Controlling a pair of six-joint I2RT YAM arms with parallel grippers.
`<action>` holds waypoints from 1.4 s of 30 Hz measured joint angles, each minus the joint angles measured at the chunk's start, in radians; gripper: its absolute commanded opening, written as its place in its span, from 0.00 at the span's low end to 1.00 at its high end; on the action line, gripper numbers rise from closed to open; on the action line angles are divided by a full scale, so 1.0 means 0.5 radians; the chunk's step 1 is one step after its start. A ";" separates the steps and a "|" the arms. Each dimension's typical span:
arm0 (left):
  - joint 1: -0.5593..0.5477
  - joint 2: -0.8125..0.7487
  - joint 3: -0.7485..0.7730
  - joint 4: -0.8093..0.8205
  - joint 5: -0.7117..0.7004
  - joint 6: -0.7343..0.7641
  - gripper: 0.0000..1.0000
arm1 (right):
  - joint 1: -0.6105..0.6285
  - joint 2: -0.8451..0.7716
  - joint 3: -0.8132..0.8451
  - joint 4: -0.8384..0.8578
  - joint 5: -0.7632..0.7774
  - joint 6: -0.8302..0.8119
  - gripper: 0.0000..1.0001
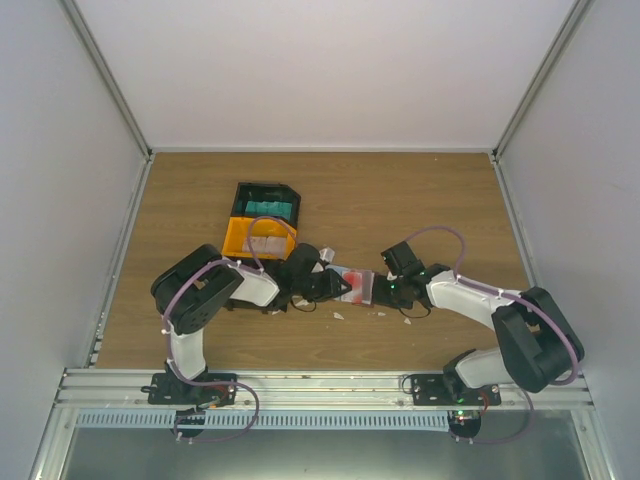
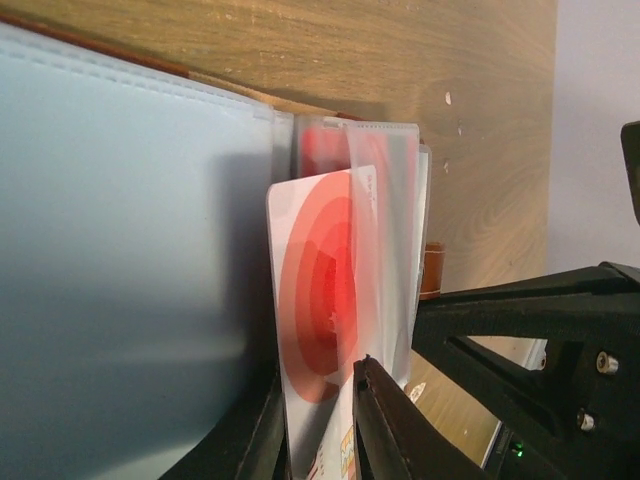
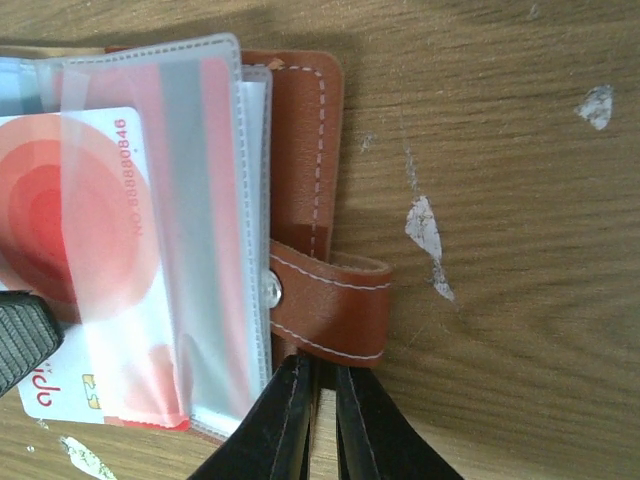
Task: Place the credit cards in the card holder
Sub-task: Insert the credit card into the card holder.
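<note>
The reddish-brown card holder (image 1: 357,285) lies open on the table between my two grippers. In the right wrist view its leather cover (image 3: 305,130) and snap strap (image 3: 335,305) show, with clear sleeves (image 3: 215,200) on top. My left gripper (image 2: 320,425) is slightly open at a red-and-white credit card (image 2: 320,300), whose far end sits partly inside a clear sleeve (image 2: 385,200). The same card (image 3: 80,220) shows in the right wrist view. My right gripper (image 3: 325,425) is shut on the holder's edge just below the strap. More cards lie in the bins.
A black bin (image 1: 266,203) with teal cards and a yellow bin (image 1: 258,240) with pale cards stand behind the left arm. White flecks (image 3: 425,235) dot the wooden table. Grey walls enclose three sides. The two arms (image 1: 460,295) nearly meet at the holder.
</note>
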State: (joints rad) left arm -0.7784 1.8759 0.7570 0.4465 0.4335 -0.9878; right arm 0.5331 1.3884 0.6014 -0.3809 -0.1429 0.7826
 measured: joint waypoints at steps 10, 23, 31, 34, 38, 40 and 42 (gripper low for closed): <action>-0.002 -0.079 -0.080 -0.006 -0.085 0.056 0.22 | 0.000 0.014 0.000 0.032 -0.040 -0.021 0.11; -0.002 -0.142 -0.138 -0.021 -0.146 0.095 0.08 | 0.016 -0.174 0.013 0.013 -0.029 -0.071 0.37; -0.002 -0.153 -0.142 -0.037 -0.150 0.108 0.17 | 0.106 -0.052 0.175 -0.011 0.041 -0.143 0.30; -0.002 -0.160 -0.146 -0.052 -0.152 0.107 0.18 | 0.169 0.056 0.262 -0.008 0.052 -0.179 0.22; -0.002 -0.208 -0.167 -0.091 -0.153 0.111 0.18 | 0.201 0.211 0.298 0.061 -0.047 -0.209 0.20; -0.002 -0.227 -0.168 -0.108 -0.153 0.114 0.18 | 0.204 0.258 0.297 0.079 -0.089 -0.211 0.19; -0.002 -0.233 -0.168 -0.113 -0.150 0.116 0.18 | 0.204 0.300 0.297 0.097 -0.117 -0.214 0.18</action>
State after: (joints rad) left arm -0.7792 1.7592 0.6731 0.3901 0.3584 -0.9298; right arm 0.6350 1.5383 0.7498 -0.3325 -0.2012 0.6758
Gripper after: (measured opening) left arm 0.183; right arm 0.192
